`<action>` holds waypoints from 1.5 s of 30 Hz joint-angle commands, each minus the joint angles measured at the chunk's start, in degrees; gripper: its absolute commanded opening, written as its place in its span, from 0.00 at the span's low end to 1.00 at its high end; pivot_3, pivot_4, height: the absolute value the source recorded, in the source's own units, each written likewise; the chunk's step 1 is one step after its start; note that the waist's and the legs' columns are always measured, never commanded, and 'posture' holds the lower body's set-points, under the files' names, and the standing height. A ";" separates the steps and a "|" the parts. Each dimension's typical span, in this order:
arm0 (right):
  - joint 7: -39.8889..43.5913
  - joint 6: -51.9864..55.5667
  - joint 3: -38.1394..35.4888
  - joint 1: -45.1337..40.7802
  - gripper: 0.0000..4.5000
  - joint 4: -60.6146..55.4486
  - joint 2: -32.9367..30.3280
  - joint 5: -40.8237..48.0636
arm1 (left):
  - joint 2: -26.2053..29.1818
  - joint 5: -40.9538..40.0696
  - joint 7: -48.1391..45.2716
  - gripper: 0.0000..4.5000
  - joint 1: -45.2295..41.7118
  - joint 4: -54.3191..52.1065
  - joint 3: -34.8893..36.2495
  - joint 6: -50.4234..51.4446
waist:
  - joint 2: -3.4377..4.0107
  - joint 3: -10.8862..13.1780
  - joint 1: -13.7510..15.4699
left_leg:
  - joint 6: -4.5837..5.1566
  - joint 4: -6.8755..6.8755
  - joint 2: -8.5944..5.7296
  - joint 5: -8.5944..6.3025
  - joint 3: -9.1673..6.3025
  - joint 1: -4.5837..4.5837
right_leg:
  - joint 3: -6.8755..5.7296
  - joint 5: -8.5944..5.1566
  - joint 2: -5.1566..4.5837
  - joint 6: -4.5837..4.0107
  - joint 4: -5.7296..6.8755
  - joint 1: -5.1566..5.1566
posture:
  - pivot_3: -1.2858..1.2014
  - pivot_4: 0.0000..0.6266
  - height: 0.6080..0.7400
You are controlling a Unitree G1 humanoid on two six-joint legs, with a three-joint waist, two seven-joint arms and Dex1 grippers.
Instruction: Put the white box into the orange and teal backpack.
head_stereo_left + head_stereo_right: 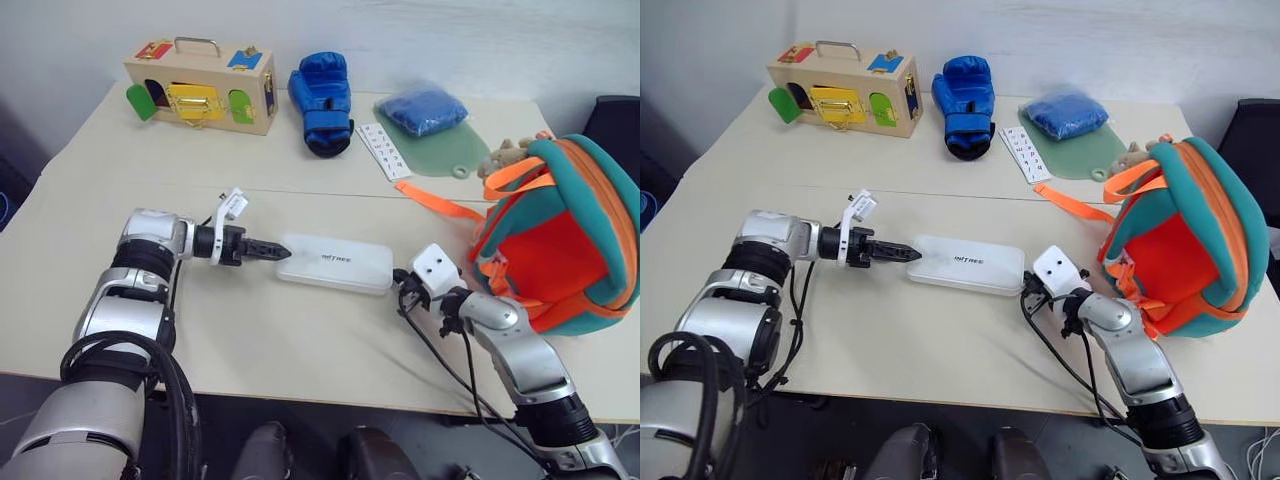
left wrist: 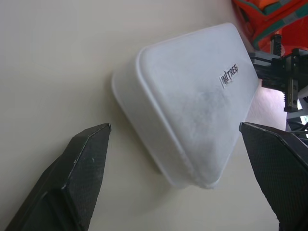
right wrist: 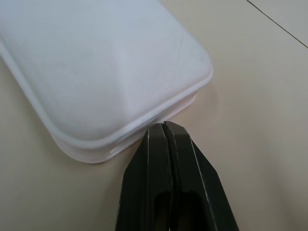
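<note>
White box [image 2: 192, 110] lettering faces left fingers [image 2: 82, 163].

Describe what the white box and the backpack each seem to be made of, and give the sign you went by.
White box: probably moulded plastic with a matt, slightly frosted finish; it has rounded corners, a raised lip and printed lettering.
Backpack: soft padded fabric, orange with teal trim; it bulges and sags, and has woven-looking orange straps.
</note>
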 commanded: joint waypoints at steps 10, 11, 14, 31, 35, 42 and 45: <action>-0.34 -2.05 -1.12 2.14 0.00 -2.20 0.03 -0.77 | -8.55 1.26 -1.18 0.96 -0.91 5.06 0.65 2.28 | 0.00 0.00 0.96 | 0.03 -0.01 -0.03 0.00 -0.01 -0.07 | -0.18 0.00 -0.07 0.00 -0.11 -0.01 | 0.52 0.24 1.00; -0.42 -2.05 -1.22 2.51 0.00 -2.41 -0.01 -0.80 | -8.23 0.83 -1.48 0.91 -1.13 5.22 1.41 2.50 | 0.00 0.00 0.93 | 0.03 -0.01 -0.03 0.00 -0.01 -0.07 | -0.18 0.00 -0.07 0.00 -0.11 -0.01 | 0.52 0.24 1.00; -0.55 -2.09 -1.47 3.36 0.00 -3.01 -0.13 -0.84 | -7.63 0.44 -2.24 0.75 -1.51 5.65 2.70 2.57 | -0.01 0.00 0.70 | 0.01 -0.02 -0.03 0.01 -0.02 -0.14 | -0.19 0.00 -0.07 0.00 -0.11 -0.08 | 0.52 0.24 1.00; -6.62 11.02 -23.90 29.93 0.39 -35.91 4.78 7.80 | -3.49 -11.92 -4.08 0.30 3.42 -13.95 13.11 17.33 | 0.01 0.02 0.64 | -0.22 -0.12 -0.01 0.26 -0.10 -0.94 | -0.30 0.00 -0.06 0.00 0.28 -1.07 | 0.52 0.24 1.00; -9.89 17.50 -33.62 33.99 0.71 -45.07 9.96 13.49 | -3.36 -15.70 1.09 0.30 6.48 -22.42 16.67 22.23 | 0.01 0.02 0.01 | -0.27 -0.12 0.00 0.29 -0.15 -0.91 | -0.34 0.00 -0.04 0.00 0.27 -1.00 | 0.52 0.24 1.00; -18.86 24.41 -43.23 18.06 0.99 -41.21 16.03 23.33 | -4.06 -21.49 10.31 0.30 10.02 -34.99 23.93 21.67 | 0.01 0.02 -0.86 | -0.42 -0.15 0.00 0.55 -0.13 -0.68 | -0.35 0.00 -0.04 -0.01 0.51 -0.98 | 0.52 0.24 1.00; -20.72 23.40 -41.68 11.25 0.99 -34.36 15.37 23.13 | -4.06 -22.14 14.00 0.30 10.35 -38.12 25.37 18.57 | 0.03 0.02 -0.53 | -0.50 -0.26 0.00 0.62 -0.13 -0.69 | -0.35 0.00 -0.01 -0.01 0.48 -1.04 | 0.52 0.24 1.00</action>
